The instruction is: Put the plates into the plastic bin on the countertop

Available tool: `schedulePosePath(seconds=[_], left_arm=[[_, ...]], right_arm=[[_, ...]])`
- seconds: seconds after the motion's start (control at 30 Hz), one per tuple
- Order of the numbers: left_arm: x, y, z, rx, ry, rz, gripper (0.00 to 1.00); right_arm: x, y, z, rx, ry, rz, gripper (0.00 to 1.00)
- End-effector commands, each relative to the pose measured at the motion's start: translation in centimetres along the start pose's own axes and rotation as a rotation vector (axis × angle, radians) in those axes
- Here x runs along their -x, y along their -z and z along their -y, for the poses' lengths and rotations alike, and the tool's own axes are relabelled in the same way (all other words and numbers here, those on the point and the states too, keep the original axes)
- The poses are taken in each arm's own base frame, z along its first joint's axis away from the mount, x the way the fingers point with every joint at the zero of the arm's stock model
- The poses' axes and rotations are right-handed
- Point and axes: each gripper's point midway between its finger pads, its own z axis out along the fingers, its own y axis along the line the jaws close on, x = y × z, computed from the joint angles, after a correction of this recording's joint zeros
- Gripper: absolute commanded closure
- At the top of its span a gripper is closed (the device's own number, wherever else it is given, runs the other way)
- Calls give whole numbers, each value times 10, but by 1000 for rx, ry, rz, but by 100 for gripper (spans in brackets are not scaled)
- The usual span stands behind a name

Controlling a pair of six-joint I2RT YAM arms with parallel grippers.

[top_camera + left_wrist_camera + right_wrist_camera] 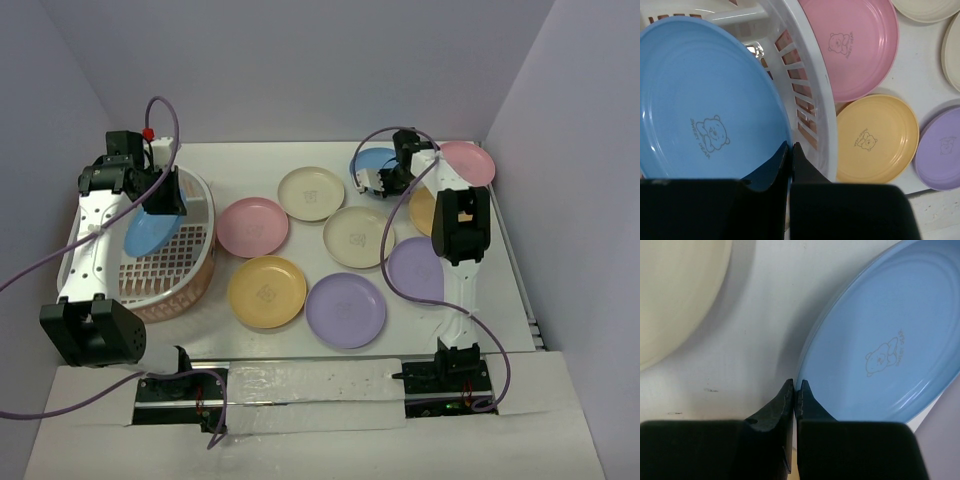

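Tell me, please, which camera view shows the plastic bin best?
Top external: nearly the whole plastic bin shows, its outline and slotted floor. Left wrist shows only part of its slotted wall; right wrist shows none.

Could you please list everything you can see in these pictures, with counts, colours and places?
Bin: one, white and pink, table's left.
Blue plates: two; one over the bin, one at the back.
Pink plates: two; beside the bin, back right.
Cream plates: two, middle.
Yellow plates: two; front, under the right arm.
Lilac plates: two, front.
Table: one, white.
Cables: two, purple, left and right.
Left claw: shut on the blue plate over the bin.
Right claw: shut on the back blue plate's rim.
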Motion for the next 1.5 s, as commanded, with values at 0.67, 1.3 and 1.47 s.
schedulePosePath(seconds=[0.67, 1.3, 1.47], left_arm=[[-49, -54, -35, 90, -129, -40, 91], [105, 82, 45, -168, -302, 444, 1], [107, 79, 65, -223, -245, 418, 8]], right_arm=[[81, 176, 92, -495, -159, 208, 100], [208, 226, -19, -406, 45, 362, 100], [233, 209, -52, -425, 157, 258, 100]])
